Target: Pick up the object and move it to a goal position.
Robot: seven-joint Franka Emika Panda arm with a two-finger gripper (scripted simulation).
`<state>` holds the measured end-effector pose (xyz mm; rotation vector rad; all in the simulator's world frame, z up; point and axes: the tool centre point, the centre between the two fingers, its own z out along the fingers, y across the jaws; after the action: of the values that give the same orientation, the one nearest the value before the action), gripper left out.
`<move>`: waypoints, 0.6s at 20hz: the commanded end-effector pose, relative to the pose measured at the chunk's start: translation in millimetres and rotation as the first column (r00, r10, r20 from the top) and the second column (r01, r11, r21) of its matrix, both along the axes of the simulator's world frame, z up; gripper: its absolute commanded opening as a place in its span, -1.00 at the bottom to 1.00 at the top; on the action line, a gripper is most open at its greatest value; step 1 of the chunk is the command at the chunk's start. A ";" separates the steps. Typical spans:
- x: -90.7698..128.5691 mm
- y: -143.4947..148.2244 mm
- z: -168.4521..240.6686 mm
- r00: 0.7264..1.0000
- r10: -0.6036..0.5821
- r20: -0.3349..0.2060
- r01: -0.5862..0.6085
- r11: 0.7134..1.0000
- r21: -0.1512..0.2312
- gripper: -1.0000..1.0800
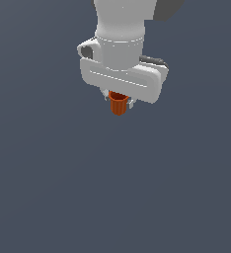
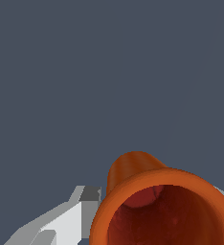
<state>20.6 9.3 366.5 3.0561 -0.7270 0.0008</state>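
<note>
Object [image 1: 119,105]: small orange-brown flared cup, upright, hung beneath the white tool [image 1: 119,102], whose fingers [image 2: 61,222] were clamped on its rim, evidently so it could be carried toward the unseen goal.

Backdrop: flat, matte slate-blue background [image 1: 48,188], filling both views edge to edge.
Texture: uniform, with no seams, edges or markings visible (whether it is a floor, table or wall cannot be told).
Shading: slightly lighter towards the exterior view's lower part.
</note>
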 end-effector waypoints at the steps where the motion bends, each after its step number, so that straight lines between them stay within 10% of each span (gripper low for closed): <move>1: 4.9 -0.9 19.4 1.000 0.000 0.000 0.000 1.000 0.000 -1.00; 12: 23.9 -3.9 83.8 1.000 0.001 0.000 -0.001 1.000 0.000 -1.00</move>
<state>42.3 5.7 442.0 3.0562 -0.7264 -0.0003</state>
